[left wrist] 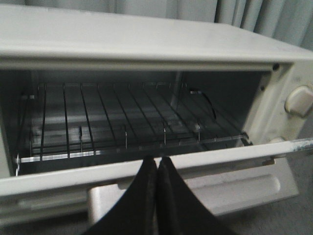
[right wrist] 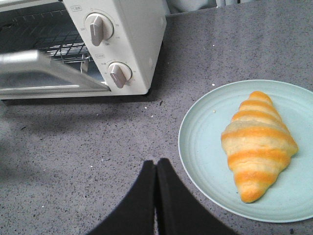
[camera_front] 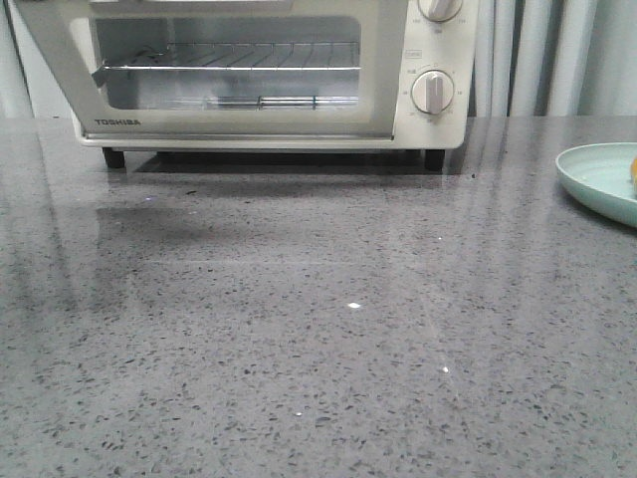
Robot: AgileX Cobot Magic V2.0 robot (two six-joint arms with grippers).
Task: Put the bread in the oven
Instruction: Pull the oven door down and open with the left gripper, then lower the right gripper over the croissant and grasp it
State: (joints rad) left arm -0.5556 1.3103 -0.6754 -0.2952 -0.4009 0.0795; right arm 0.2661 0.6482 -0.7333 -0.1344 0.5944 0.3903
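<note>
Lying on the plate (right wrist: 205, 161) just beside the right gripper (right wrist: 156, 169), the bread (right wrist: 257, 144) points its long axis roughly along the closed jaws; the left gripper (left wrist: 157, 166) (also closed, empty) faces the oven (left wrist: 146, 44).

Oven (camera_front: 259, 75) top cut off by front view's upper edge; plate (camera_front: 597, 179) cropped at right edge, bread (camera_front: 633, 171) barely a sliver there.

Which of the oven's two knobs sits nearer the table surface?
The lower knob on the oven right panel. It sits below the upper knob, closer to the oven's base and the grey table.
</note>
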